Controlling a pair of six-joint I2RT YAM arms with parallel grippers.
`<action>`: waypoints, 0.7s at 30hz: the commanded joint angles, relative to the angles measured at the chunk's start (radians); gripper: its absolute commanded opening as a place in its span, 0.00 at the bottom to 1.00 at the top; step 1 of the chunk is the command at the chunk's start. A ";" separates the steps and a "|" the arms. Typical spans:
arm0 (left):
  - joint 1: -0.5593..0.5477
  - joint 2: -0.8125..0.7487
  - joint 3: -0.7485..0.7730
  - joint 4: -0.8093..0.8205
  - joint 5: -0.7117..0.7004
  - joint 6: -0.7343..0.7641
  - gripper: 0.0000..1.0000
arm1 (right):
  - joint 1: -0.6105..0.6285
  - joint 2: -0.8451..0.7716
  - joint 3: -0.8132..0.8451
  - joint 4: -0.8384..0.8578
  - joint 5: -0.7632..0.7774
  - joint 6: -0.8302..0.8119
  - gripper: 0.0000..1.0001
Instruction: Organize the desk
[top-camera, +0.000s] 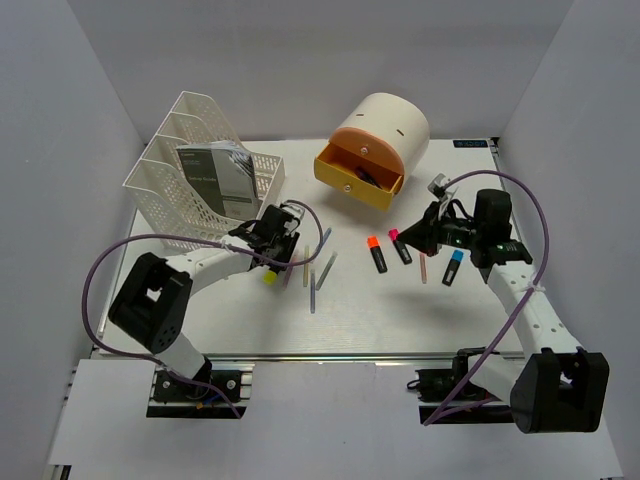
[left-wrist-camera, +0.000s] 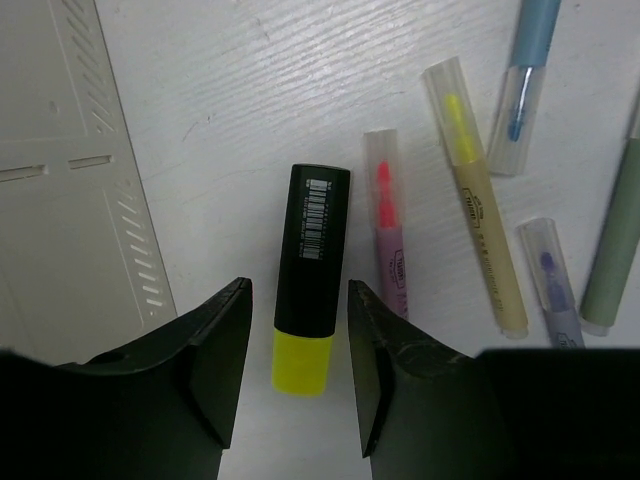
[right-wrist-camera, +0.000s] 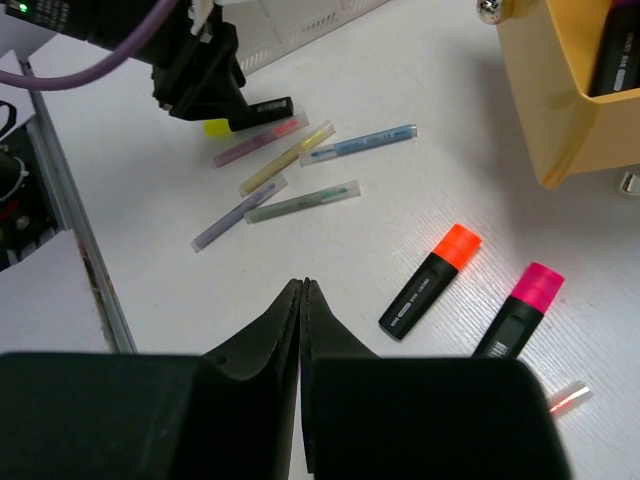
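Lower part-open left gripper (left-wrist-camera: 298, 335) squarely over yellow highlighter (left-wrist-camera: 311, 262) lying on desk (left-wrist-camera: 250, 100) beside rack (left-wrist-camera: 60, 200); close across black barrel; avoid pink pen (left-wrist-camera: 388, 240) alongside; leave right gripper (right-wrist-camera: 302, 300), pinched closed and empty, parked above desk.

Boxed in by plain grey-white walls: back wall (top-camera: 300, 60) across the top of the frame, left wall (top-camera: 50, 150) and right wall (top-camera: 590, 120) slanting down the sides. Lit evenly and softly, with faint shadows only. In the middle, a flat white surface (top-camera: 400, 320), edged by a metal rail (top-camera: 330, 358) along its lower side. Below that, a pale flat panel (top-camera: 330, 430) along the bottom of the frame.
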 joint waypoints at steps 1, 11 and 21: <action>-0.012 -0.001 0.041 -0.016 -0.050 0.002 0.54 | -0.018 -0.013 0.030 -0.013 -0.094 -0.021 0.04; -0.030 0.082 0.057 -0.024 -0.082 0.006 0.53 | -0.058 -0.030 0.034 -0.026 -0.141 -0.028 0.06; -0.030 0.140 0.070 -0.051 -0.073 0.006 0.48 | -0.114 -0.030 0.026 -0.020 -0.163 -0.022 0.06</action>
